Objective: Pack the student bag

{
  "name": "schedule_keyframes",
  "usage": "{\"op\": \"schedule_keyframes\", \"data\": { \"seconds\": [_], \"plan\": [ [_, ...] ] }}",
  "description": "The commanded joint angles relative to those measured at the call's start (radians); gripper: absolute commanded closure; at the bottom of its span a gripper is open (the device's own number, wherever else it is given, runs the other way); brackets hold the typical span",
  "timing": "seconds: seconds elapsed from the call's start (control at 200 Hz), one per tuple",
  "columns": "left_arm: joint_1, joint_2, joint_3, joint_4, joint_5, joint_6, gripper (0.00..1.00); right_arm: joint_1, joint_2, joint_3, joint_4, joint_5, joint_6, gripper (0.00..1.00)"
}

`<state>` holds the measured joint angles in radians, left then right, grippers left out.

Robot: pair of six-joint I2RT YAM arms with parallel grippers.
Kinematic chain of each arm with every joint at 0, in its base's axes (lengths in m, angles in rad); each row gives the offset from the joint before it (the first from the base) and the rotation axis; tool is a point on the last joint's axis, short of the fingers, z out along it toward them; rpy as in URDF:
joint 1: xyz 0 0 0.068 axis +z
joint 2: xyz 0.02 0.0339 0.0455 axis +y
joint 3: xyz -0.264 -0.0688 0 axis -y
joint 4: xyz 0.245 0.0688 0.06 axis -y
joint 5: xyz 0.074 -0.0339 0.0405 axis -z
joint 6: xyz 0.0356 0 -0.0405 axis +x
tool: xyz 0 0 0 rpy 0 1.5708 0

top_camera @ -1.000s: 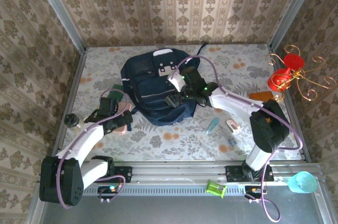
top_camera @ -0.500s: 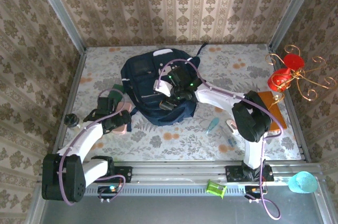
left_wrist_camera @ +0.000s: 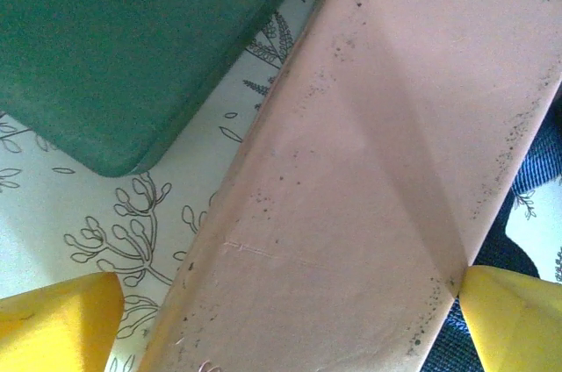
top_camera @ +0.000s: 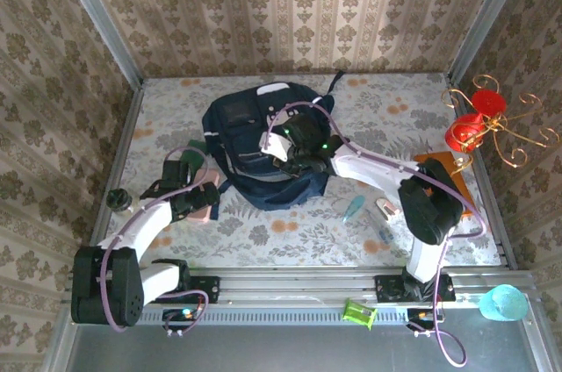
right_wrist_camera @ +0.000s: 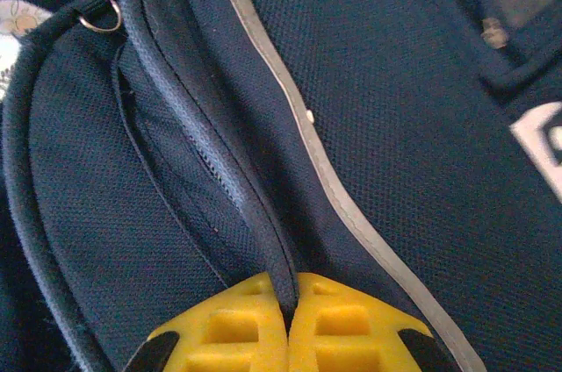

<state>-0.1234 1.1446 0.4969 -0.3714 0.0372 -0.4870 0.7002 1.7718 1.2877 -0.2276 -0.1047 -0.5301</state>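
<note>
Centrally, dark navy student bag (top_camera: 237, 153), textured weave, grey zip stripe (right_wrist_camera: 334, 188)

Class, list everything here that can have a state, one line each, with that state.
student bag, lying flat, one seam fold pinched.
right end effector, shut on the student bag's fold.
left end effector, open, straddling the pink box.
pink box, lying flat, not gripped.
green block, lying flat beside the pink box.
</note>
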Motion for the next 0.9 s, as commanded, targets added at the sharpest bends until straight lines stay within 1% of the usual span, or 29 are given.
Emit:
{"op": "schedule_keyframes", "data": {
  "seconds": [0.0,0.115,0.275,0.43,0.59,0.685,0.8,0.895],
  "plan": [
    [0.003,0.031,-0.002,0.026,0.020,0.000,0.02,-0.005,-0.087,-0.016,-0.025,0.044,0.064,1.00],
    [-0.003,0.069,0.009,0.042,0.027,0.008,0.00,-0.005,-0.085,-0.017,-0.030,0.036,0.076,1.00],
    [-0.016,0.137,0.043,0.055,0.018,0.025,0.00,-0.006,-0.062,-0.013,-0.037,0.039,0.088,1.00],
    [-0.022,0.191,0.071,0.069,0.012,0.040,0.11,-0.005,-0.066,-0.013,-0.042,0.032,0.101,1.00],
    [-0.036,0.239,0.081,0.086,0.056,0.051,0.22,-0.005,-0.093,0.004,-0.036,0.004,0.138,1.00],
    [-0.049,0.241,0.073,0.097,0.068,0.048,0.32,-0.007,-0.099,0.034,-0.044,0.011,0.162,1.00],
    [-0.056,0.174,0.057,0.090,0.045,0.040,0.44,-0.007,-0.101,0.074,-0.060,0.034,0.184,1.00],
    [-0.068,0.060,0.052,0.065,0.027,0.028,0.48,-0.007,-0.096,0.110,-0.086,0.056,0.197,1.00]
  ]
}}
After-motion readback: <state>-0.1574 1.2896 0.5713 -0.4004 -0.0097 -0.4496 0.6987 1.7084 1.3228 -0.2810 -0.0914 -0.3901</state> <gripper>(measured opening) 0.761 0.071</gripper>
